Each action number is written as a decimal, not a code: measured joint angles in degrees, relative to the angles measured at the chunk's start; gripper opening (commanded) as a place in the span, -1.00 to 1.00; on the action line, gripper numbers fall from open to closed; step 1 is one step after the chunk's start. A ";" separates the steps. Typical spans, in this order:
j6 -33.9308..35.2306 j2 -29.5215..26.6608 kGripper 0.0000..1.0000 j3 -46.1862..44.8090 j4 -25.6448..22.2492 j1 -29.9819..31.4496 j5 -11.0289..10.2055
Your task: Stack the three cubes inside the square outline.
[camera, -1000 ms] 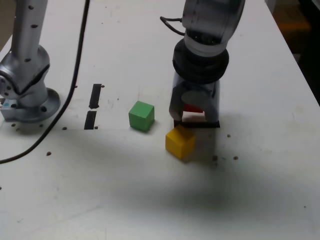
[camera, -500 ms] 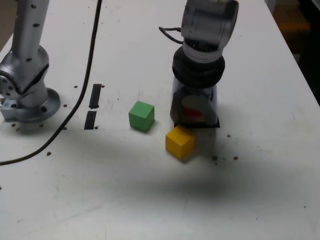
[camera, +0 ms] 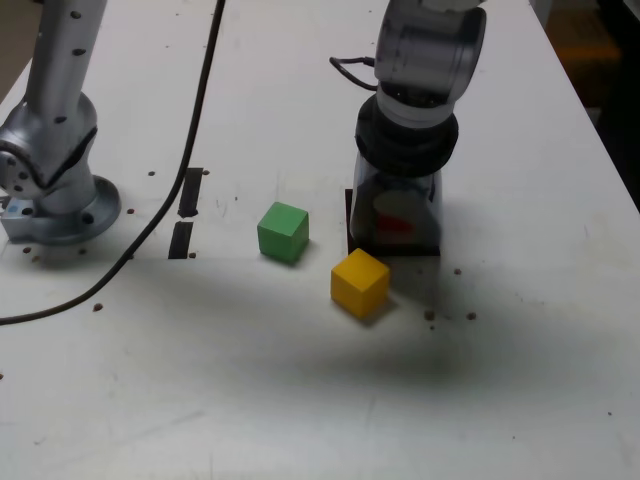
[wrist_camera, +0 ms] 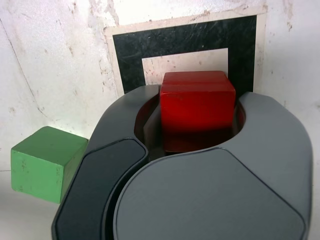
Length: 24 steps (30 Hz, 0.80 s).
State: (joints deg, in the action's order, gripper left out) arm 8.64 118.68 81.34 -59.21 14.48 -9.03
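- White tabletop, marked with small dark spots, spreads around the square outline, which we take as our landmark.
- We see the gripper closed on the red cube, one finger against each side of it.
- The relation we watch is red cube to outline: in the wrist view the cube covers part of the white centre, between two of the black sides. In the exterior view we make it out through the fingers, within the frame and towards its lower side.
- We cannot tell whether the cube's base touches the surface or hangs a little above it.
- Just outside the outline's lower-left corner, in the exterior view, we find the yellow cube; the green cube lies farther out to the outline's left.
- We judge the step to be setting the first block. The next move calls for easing the red cube to the middle of the outline and lowering it square, if needed, before letting go; the opening fingers could nudge it askew.
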 measured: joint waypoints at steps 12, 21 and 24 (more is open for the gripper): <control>0.13 -1.29 0.76 0.04 -2.84 -0.06 -0.91; -3.56 -7.96 0.80 4.87 -8.73 6.15 -0.83; -8.45 -8.19 0.81 6.44 -11.42 10.72 1.62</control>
State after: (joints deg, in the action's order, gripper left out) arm 0.19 110.49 87.77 -70.63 25.20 -7.41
